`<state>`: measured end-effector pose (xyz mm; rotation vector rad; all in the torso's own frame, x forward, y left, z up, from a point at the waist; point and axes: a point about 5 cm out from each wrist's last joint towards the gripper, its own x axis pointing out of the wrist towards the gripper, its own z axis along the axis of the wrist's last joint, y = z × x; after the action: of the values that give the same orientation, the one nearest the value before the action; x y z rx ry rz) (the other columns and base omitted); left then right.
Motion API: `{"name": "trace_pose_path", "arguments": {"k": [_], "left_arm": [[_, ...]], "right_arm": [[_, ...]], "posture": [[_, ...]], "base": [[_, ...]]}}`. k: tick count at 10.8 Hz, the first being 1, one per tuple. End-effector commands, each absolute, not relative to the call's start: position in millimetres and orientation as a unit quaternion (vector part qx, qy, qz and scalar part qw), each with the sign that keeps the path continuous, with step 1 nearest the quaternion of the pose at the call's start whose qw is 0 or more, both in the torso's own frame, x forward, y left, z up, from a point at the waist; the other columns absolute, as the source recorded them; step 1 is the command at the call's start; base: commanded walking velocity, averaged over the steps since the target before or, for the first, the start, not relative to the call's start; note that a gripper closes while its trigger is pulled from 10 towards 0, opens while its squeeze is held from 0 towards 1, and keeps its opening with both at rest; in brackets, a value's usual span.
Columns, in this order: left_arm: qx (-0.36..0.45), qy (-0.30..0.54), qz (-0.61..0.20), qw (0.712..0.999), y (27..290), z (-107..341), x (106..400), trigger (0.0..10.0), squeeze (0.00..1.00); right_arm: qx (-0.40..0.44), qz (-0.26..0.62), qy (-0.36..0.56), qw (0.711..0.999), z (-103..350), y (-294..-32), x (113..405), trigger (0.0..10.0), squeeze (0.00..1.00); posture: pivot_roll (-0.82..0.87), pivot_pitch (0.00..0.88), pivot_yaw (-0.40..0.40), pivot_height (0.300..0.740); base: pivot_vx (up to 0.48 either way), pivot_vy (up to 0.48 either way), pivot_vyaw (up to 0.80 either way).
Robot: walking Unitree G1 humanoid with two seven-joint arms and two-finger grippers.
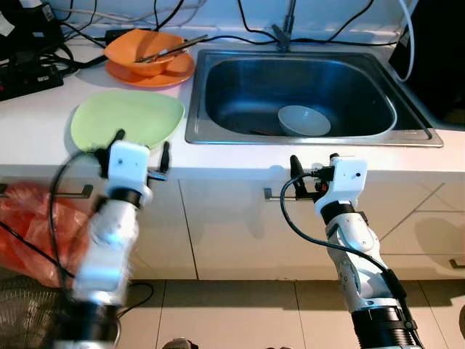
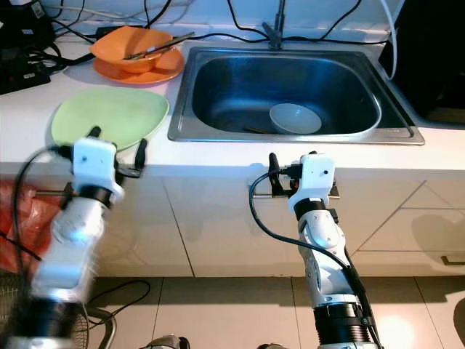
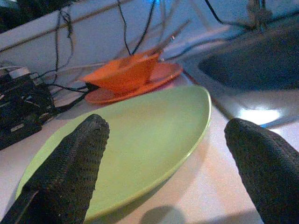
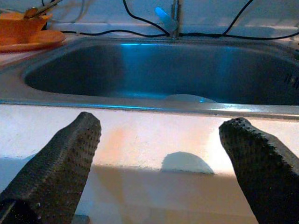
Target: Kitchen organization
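Observation:
A pale green plate (image 1: 127, 118) lies on the white counter, left of the steel sink (image 1: 218, 109). Behind it an orange bowl (image 1: 142, 49) with utensils in it sits on an orange plate (image 1: 167, 73). A grey-white bowl (image 1: 304, 121) rests in the sink basin. My left gripper (image 1: 142, 141) is open and empty at the counter's front edge, its fingers (image 3: 70, 172) pointing at the green plate's (image 3: 135, 140) near rim. My right gripper (image 1: 314, 161) is open and empty in front of the sink, level with the counter edge (image 4: 154, 140).
A black power strip (image 1: 29, 73) and several cables crowd the back left of the counter. The faucet (image 1: 283, 33) stands behind the sink. An orange-red plastic bag (image 1: 36, 225) hangs by the left cabinet. Cabinet handles (image 1: 272, 194) sit below the counter.

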<state>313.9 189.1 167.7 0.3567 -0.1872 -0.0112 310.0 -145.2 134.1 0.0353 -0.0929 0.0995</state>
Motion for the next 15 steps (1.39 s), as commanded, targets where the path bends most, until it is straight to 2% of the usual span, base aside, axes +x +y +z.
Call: {"name": "trace_pose_path", "arguments": {"k": [1,8,10,15], "left_arm": [[0.197,-0.055,-0.025,0.978,190.6,159.4,318.5,10.0,0.00],[0.301,0.026,-0.065,0.951,229.9,167.2,344.2,10.0,0.00],[0.292,0.048,-0.064,0.953,241.7,163.8,345.3,0.0,0.00],[0.297,0.050,-0.085,0.950,242.3,163.6,346.4,0.0,0.00]], "right_arm": [[0.024,0.052,-0.056,0.997,141.5,-144.9,311.7,10.0,1.00],[0.022,0.050,-0.049,0.997,139.1,-148.1,307.7,10.0,1.00],[0.021,0.050,-0.048,0.997,139.1,-148.4,307.0,10.0,1.00],[0.017,0.053,-0.046,0.997,140.4,-149.5,307.7,10.0,1.00]], "posture": [[0.10,0.078,0.010,0.740],[0.10,0.093,0.016,0.740],[0.09,0.097,0.012,0.740],[0.09,0.094,0.004,0.740]], "base": [[0.000,0.000,0.00],[0.000,0.000,0.00],[0.000,0.000,0.00],[0.000,0.000,0.00]]}}
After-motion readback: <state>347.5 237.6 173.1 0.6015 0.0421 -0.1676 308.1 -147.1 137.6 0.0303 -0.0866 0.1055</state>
